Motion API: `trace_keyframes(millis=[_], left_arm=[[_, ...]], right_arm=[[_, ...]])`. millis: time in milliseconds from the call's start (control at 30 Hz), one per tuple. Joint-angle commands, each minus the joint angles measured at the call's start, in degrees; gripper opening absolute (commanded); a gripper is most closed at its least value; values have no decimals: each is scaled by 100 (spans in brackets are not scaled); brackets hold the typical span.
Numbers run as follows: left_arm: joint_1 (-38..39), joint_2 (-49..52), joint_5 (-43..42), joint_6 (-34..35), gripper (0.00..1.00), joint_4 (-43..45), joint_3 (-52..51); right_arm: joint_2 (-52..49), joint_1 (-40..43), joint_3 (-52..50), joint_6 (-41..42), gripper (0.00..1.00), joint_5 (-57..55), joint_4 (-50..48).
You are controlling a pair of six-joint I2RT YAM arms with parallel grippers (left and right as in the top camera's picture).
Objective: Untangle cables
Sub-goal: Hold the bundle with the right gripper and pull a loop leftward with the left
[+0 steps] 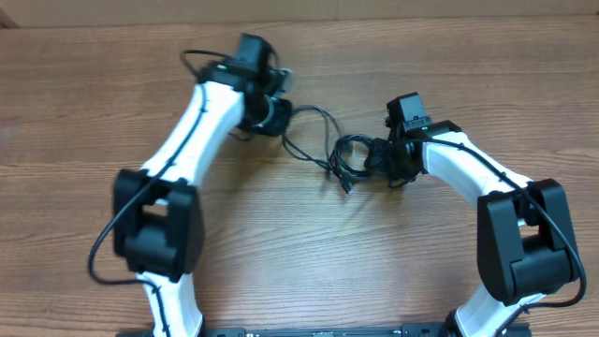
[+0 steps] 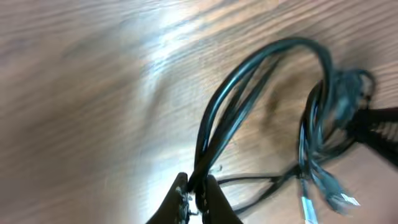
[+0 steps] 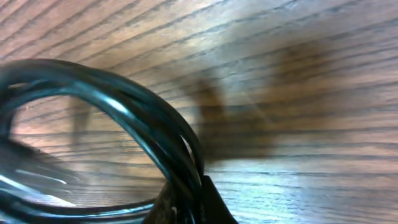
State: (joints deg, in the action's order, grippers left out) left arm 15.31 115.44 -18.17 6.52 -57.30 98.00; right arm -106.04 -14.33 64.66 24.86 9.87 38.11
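The cables (image 1: 332, 150) are thin black cords stretched between my two grippers over the wooden table, with a small tangle and loose plug ends near the right gripper. My left gripper (image 1: 281, 114) is shut on a bundle of cable strands (image 2: 214, 127) that arch away toward the knot (image 2: 339, 93). A silver plug tip (image 2: 308, 208) lies on the table. My right gripper (image 1: 377, 157) is shut on a thick loop of cables (image 3: 143, 115), held just above the table.
The wooden table (image 1: 281, 243) spreads all around. The white arms with their own thicker black wires reach in from the bottom left (image 1: 159, 225) and bottom right (image 1: 519, 234).
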Motion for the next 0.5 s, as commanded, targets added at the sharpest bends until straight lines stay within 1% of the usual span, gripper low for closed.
trace_keyframes(millis=[0,33,67,133,200,233,267,300,333,367,433,467], left_arm=[[-310,-313,-234,922,26,-354,199],[-332,-310,-238,984,31,-520,197],[-341,-304,-216,1005,25,-678,195],[-341,-304,15,1008,16,-964,190],[-341,-304,326,1071,14,-1145,190],[-341,-304,448,1161,20,-1174,190],[-337,-304,461,1198,31,-1141,190],[-321,-304,404,1200,41,-1088,190],[-308,-304,293,1198,47,-1014,190],[-289,-304,153,1196,57,-916,190],[-212,-295,-68,1191,68,-660,184],[-168,-293,-107,1191,71,-551,181]], right_arm=[[-28,57,-17,-42,4,-426,107],[-28,57,-17,-42,4,-426,107],[-28,57,-17,-42,4,-426,109],[-28,57,-17,-42,4,-428,122],[-28,57,-17,-42,4,-428,129],[-28,57,-17,-42,4,-426,129],[-28,57,-17,-42,4,-426,127],[-28,57,-17,-42,4,-426,125],[-28,55,-17,-42,4,-424,127],[-28,55,-17,-42,4,-422,129],[-28,55,-17,-44,4,-382,131],[-28,57,-17,-44,4,-330,129]])
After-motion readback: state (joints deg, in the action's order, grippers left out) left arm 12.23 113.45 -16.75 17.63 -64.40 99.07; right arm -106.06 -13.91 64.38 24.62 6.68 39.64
